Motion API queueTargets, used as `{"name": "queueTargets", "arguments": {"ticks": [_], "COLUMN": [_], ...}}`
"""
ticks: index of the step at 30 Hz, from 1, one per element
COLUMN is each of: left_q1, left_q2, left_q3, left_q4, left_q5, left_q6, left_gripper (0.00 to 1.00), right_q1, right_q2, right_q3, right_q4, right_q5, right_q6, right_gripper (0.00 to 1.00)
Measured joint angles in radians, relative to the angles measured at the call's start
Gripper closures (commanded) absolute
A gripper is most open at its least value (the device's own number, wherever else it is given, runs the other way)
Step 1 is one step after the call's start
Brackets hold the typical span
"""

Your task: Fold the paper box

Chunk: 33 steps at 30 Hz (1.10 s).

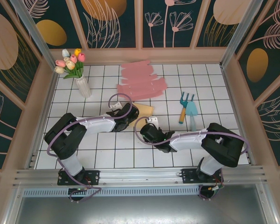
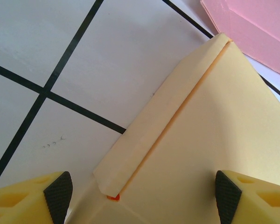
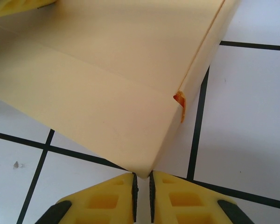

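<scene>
The cream paper box (image 1: 144, 110) lies flattened on the white tiled table between my two grippers. In the left wrist view the box (image 2: 205, 126) shows a narrow flap (image 2: 154, 126) folded along its edge. My left gripper (image 2: 140, 196) hovers over it, open, with its pads (image 2: 58, 193) set wide to either side. My left gripper (image 1: 130, 113) sits at the box's left end. In the right wrist view my right gripper (image 3: 142, 189) is nearly shut at the near corner of the box (image 3: 107, 79). My right gripper (image 1: 142, 128) is just below the box.
A stack of pink flat box blanks (image 1: 141, 83) lies behind the box, and its edge (image 2: 256, 28) is close by. A vase of tulips (image 1: 81, 84) stands at the back left. Small garden tools (image 1: 189, 109) lie to the right. Low walls ring the table.
</scene>
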Motion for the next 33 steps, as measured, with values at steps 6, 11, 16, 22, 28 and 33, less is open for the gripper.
{"name": "queueTargets", "arguments": {"ticks": [6, 11, 16, 22, 28, 33], "left_q1": [0.0, 0.0, 0.0, 0.0, 0.0, 0.0], "left_q2": [0.003, 0.004, 0.005, 0.005, 0.009, 0.01], "left_q3": [0.002, 0.002, 0.002, 0.002, 0.007, 0.008], "left_q4": [0.001, 0.001, 0.002, 0.001, 0.002, 0.002], "left_q5": [-0.003, -0.003, -0.003, -0.003, -0.003, -0.004], "left_q6": [0.0, 0.0, 0.0, 0.0, 0.0, 0.0], "left_gripper": [0.21, 0.21, 0.21, 0.21, 0.21, 0.21], "right_q1": [-0.01, -0.049, -0.119, -0.145, -0.145, -0.145], "right_q2": [-0.05, -0.136, -0.184, -0.169, -0.095, -0.071], "right_q3": [-0.031, -0.079, -0.12, -0.121, -0.119, -0.114], "right_q4": [0.035, 0.088, 0.127, 0.142, 0.159, 0.189], "right_q5": [-0.035, -0.097, -0.162, -0.209, -0.251, -0.28], "right_q6": [-0.001, 0.014, 0.051, 0.079, 0.097, 0.098], "right_gripper": [0.66, 0.6, 0.6, 0.58, 0.57, 0.58]}}
